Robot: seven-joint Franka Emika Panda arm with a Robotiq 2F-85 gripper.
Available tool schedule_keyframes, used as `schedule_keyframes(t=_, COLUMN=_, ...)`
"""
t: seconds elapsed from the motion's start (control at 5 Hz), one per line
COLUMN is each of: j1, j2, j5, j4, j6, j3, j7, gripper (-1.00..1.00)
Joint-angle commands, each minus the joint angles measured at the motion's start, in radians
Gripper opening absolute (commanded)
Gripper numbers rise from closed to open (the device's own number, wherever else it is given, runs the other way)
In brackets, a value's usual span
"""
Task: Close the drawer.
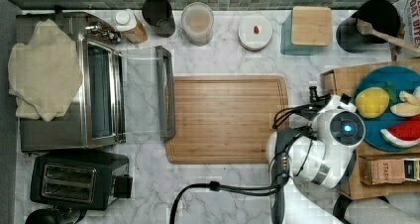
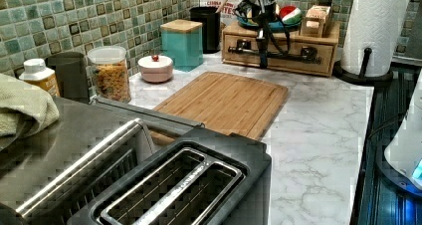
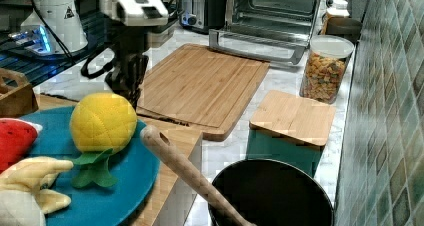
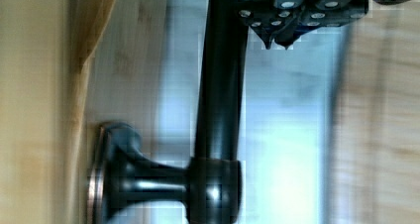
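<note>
Gripper (image 2: 262,36) at the drawer's dark bar handle (image 4: 218,85), not gripping it. Drawer (image 2: 278,51) pale bamboo, flush in its wooden box (image 2: 331,33).

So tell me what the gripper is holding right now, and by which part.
Nothing. The gripper sits right at the black bar handle of the drawer, but it does not clamp that bar.

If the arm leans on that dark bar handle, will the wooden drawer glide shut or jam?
The drawer looks rigid bamboo, so it should move as one piece. Its bar handle sits on solid posts and seems stiff. The end effector is near the handle's middle, so skewing seems unlikely.
</note>
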Motion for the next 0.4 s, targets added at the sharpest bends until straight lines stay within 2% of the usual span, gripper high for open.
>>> schedule_keyframes(t=0.2, j1=-0.101, j2=-0.009, j5=-0.040, j4=0.183, j6=0.080, j3=-0.119, j7=0.055, gripper=-1.00)
schedule_keyframes(t=0.4, j1=-0.102, j2=-0.009, j5=-0.040, j4=0.183, j6=0.080, j3=-0.118, j7=0.056, gripper=-1.00)
